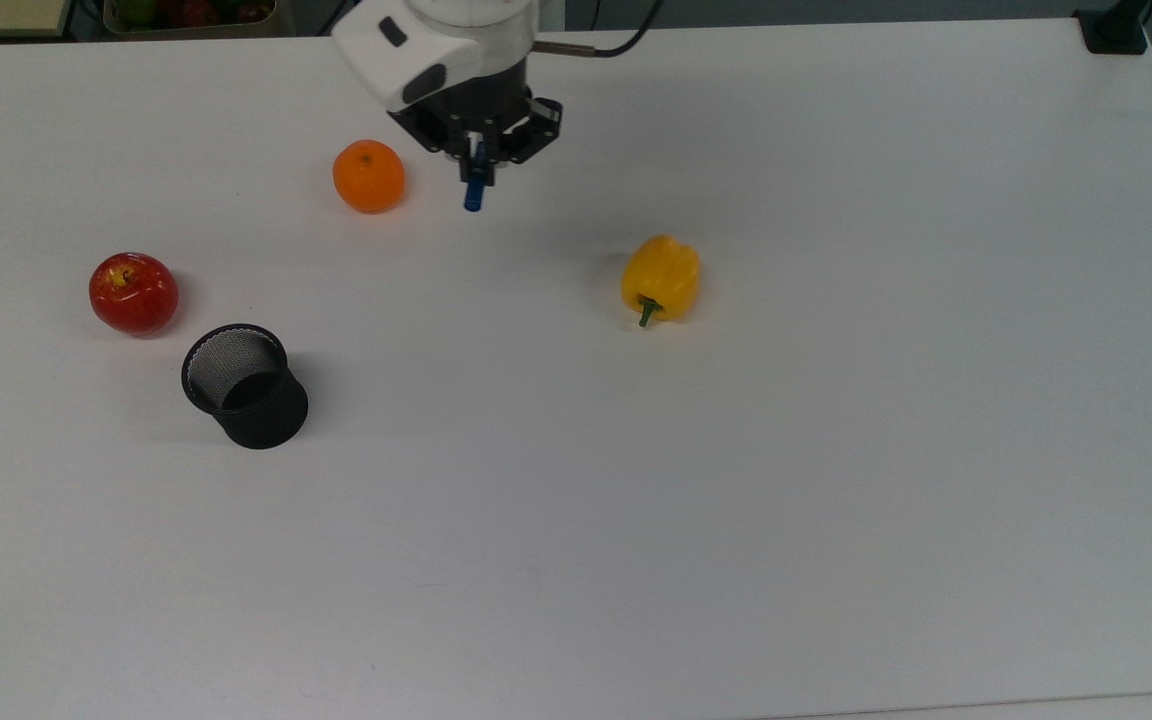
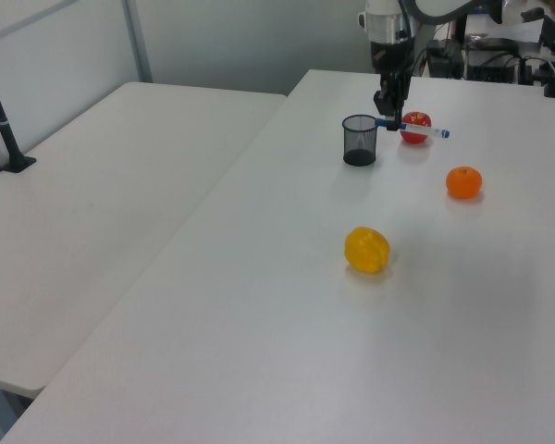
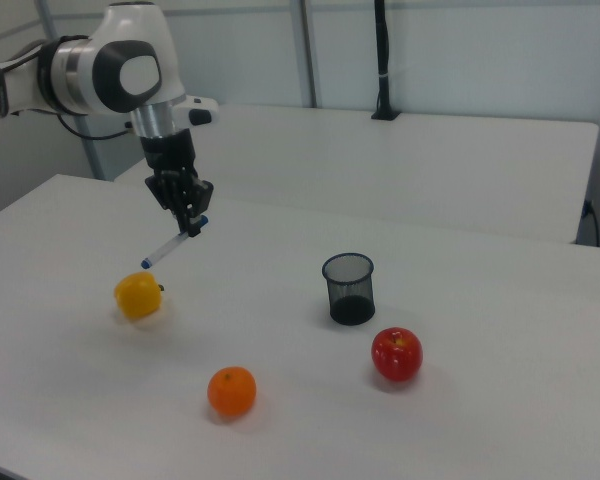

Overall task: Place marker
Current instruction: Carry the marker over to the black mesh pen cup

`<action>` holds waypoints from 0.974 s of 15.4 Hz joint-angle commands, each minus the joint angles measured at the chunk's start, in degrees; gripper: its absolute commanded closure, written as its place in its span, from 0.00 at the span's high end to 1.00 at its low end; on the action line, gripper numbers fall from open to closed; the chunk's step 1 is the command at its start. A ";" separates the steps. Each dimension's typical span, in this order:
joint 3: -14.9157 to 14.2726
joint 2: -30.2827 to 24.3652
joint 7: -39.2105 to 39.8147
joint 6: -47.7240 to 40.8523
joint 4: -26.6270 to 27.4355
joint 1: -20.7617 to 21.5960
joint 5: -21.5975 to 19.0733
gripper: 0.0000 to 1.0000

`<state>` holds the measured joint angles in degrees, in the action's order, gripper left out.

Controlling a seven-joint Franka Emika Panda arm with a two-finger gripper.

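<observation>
My gripper (image 1: 477, 166) is shut on the marker (image 1: 473, 193), a slim white pen with blue ends, and holds it in the air well above the table. In the top view the marker's blue end pokes out just right of the orange. In the left view the marker (image 2: 416, 129) lies nearly level, sticking out to the right of the gripper (image 2: 388, 118), just right of the black mesh cup's rim and in front of the apple. In the right view the marker (image 3: 170, 246) slants down to the left from the gripper (image 3: 192, 226), above the yellow pepper (image 3: 139, 295).
On the white table (image 1: 736, 500) stand a black mesh cup (image 1: 244, 385), a red apple (image 1: 133, 292), an orange (image 1: 368, 176) and a yellow pepper (image 1: 661, 278). A second table (image 2: 92, 203) adjoins on the left view's left.
</observation>
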<state>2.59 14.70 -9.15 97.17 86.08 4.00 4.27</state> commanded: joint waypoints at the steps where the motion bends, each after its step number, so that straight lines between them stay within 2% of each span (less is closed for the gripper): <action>1: -5.03 1.03 8.16 -0.84 -2.23 -0.39 0.30 0.15; 4: -8.03 1.73 13.61 1.78 -3.11 -2.23 0.30 0.15; 7: -8.04 2.00 14.60 8.19 -3.03 -5.05 0.21 0.15; 11: -8.13 2.53 14.25 16.89 -2.15 -6.45 0.21 0.15; 15: -8.13 3.84 10.49 30.94 -0.04 -7.86 0.21 0.15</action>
<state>-5.27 17.71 4.29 119.07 84.41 -3.06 4.28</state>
